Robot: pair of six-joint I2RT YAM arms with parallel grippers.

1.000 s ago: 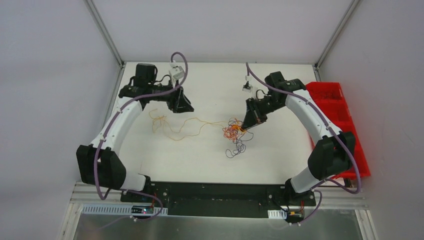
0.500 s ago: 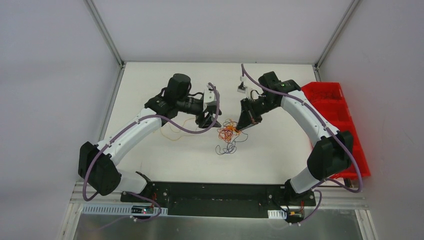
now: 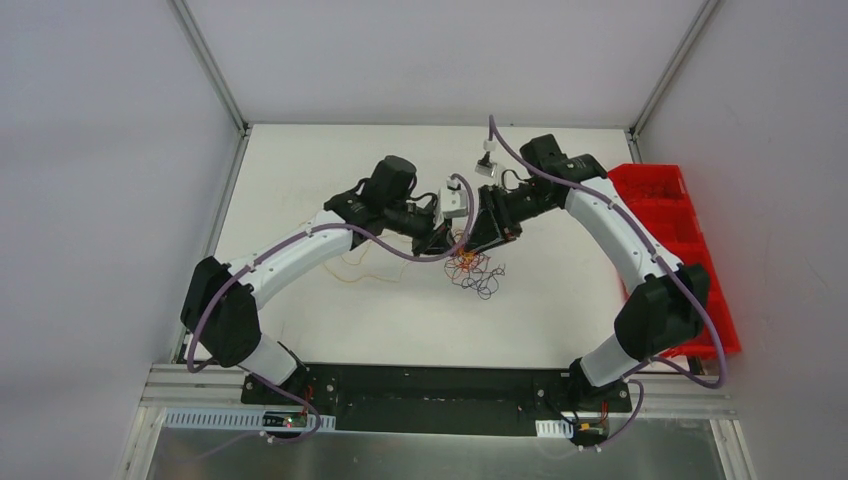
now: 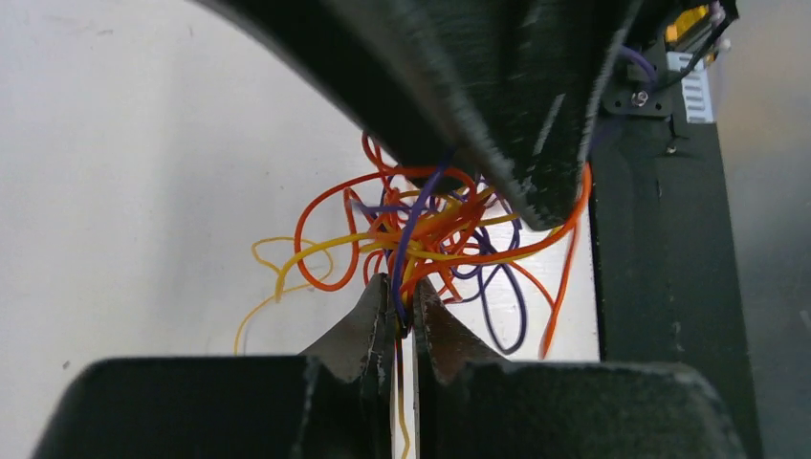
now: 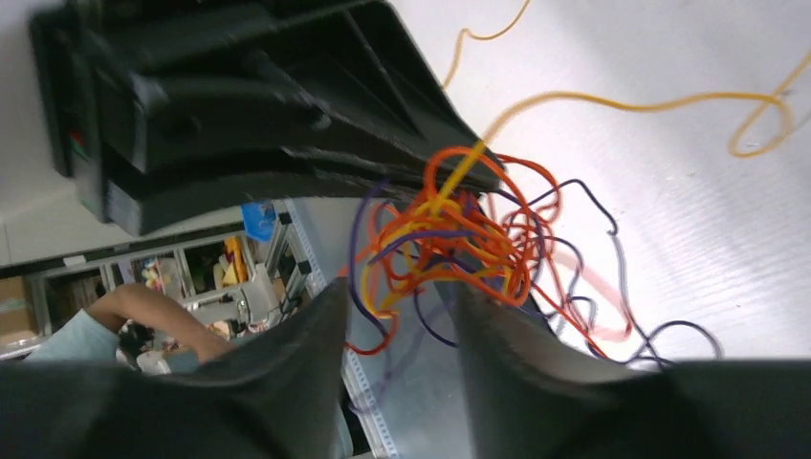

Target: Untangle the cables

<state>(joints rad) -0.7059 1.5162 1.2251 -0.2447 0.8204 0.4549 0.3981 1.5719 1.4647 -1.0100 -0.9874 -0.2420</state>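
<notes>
Cables: balled, well left of red bin. Likely light, limp, springy, snag-prone. Left gripper pinched tight on few strands; right gripper spread apart, straddling ball. Best taken by one loose outer loop, not core.

1. Robot arms: two. The left arm comes in from the lower left of the top view and the right arm from the lower right.
2. Grippers: two, the left gripper and the right gripper, each with two fingers.
3. Cables: one tangle just below frame centre, in three colours – orange, yellow and purple. The number of separate strands cannot be told.
4. Lilac hoses: two, a left hose and a right hose, one along each arm.
5. Red bin: one, at the right edge.
6. Table: one.
</notes>
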